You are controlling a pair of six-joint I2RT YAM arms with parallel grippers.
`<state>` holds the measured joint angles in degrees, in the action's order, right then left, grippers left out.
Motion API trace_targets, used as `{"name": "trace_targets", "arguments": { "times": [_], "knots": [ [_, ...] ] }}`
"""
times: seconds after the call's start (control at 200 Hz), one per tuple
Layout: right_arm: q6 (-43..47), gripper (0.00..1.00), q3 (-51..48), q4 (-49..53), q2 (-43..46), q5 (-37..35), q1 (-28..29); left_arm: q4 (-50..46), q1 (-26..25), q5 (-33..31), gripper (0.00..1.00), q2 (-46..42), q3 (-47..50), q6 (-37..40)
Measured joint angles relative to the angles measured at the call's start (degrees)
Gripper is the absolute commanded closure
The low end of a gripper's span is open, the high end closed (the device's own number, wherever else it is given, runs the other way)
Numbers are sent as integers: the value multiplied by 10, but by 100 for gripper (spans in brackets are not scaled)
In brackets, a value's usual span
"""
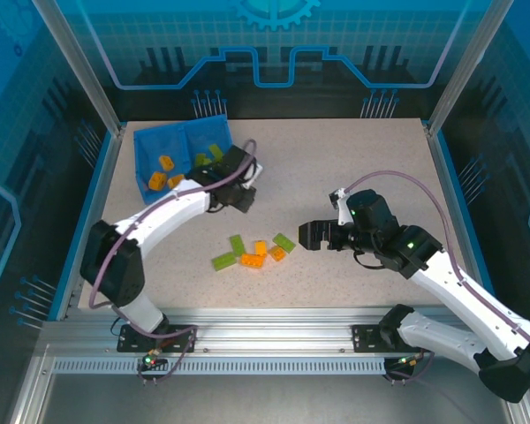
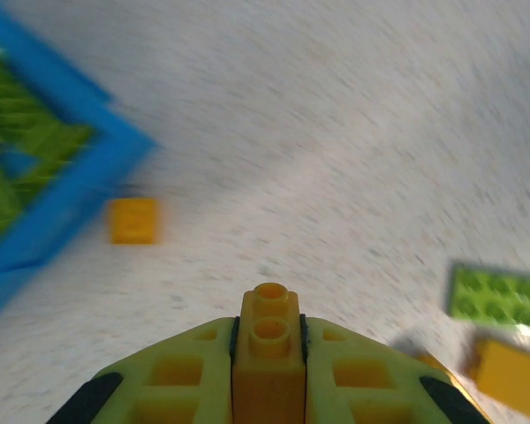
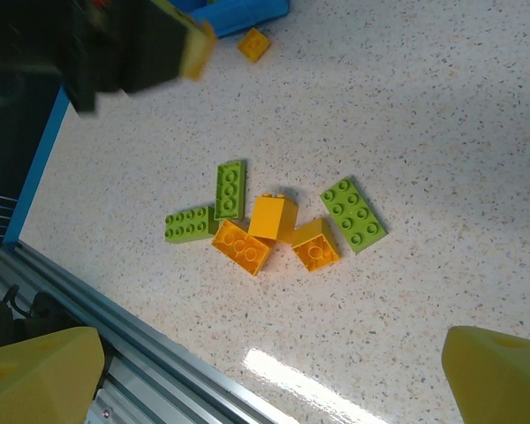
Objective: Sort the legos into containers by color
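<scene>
Starting at 10 o'clock on the tabletop [image 1: 362,159], we find the blue tray [image 1: 159,129] with its two compartments side by side. The left compartment holds three orange legos [image 1: 165,162]. In the right one we count at least three green legos [image 1: 214,151], though the left arm [image 1: 172,208] covers part of it. One loose orange brick [image 2: 132,221] lies on the tabletop just beside the tray's outer wall.

The left tool [image 2: 269,349] hangs at the tray's 3 o'clock side, its yellow fingers [image 2: 362,371] clamped on one held orange brick [image 2: 269,327] whose studs face forward.

Toward 6 o'clock from the tabletop's centre we count six bricks in a loose pile. Three orange bricks [image 3: 241,246] sit in the middle, touching one another. There are also three green bricks [image 3: 230,188], two at the pile's 9 o'clock side and one at its 3 o'clock side.

At the pile's 3 o'clock, the right tool [image 1: 306,236] faces it with jaws spread wide and nothing between them.
</scene>
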<state>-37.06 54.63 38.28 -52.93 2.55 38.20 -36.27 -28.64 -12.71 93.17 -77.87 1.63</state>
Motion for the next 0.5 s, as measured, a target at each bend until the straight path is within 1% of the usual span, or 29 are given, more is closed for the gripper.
{"name": "trace_targets", "arguments": {
  "times": [0.08, 0.17, 0.235, 0.29, 0.37, 0.43, 0.5],
  "knots": [
    [0, 0, 0, 0, 0, 0, 0, 2, 64, -23, 92, -14, -15, -56],
    [0, 0, -2, -1, 3, -2, 0, 0, 165, -39, 92, -12, -43, -132],
    [0, 0, -5, -1, 6, -2, 0, -15, 237, -45, 92, 7, -78, -187],
    [0, 0, -5, 0, 8, -2, 0, -29, 282, -52, 92, 35, -115, -225],
    [0, 0, -5, 0, 13, -5, 0, -55, 316, -55, 90, 90, -175, -268],
    [-1, 0, -7, 1, 21, -7, 0, -70, 327, -54, 88, 138, -215, -291],
    [-1, 0, -8, 3, 30, -8, 0, -86, 333, -50, 81, 192, -254, -314]
  ]
}}
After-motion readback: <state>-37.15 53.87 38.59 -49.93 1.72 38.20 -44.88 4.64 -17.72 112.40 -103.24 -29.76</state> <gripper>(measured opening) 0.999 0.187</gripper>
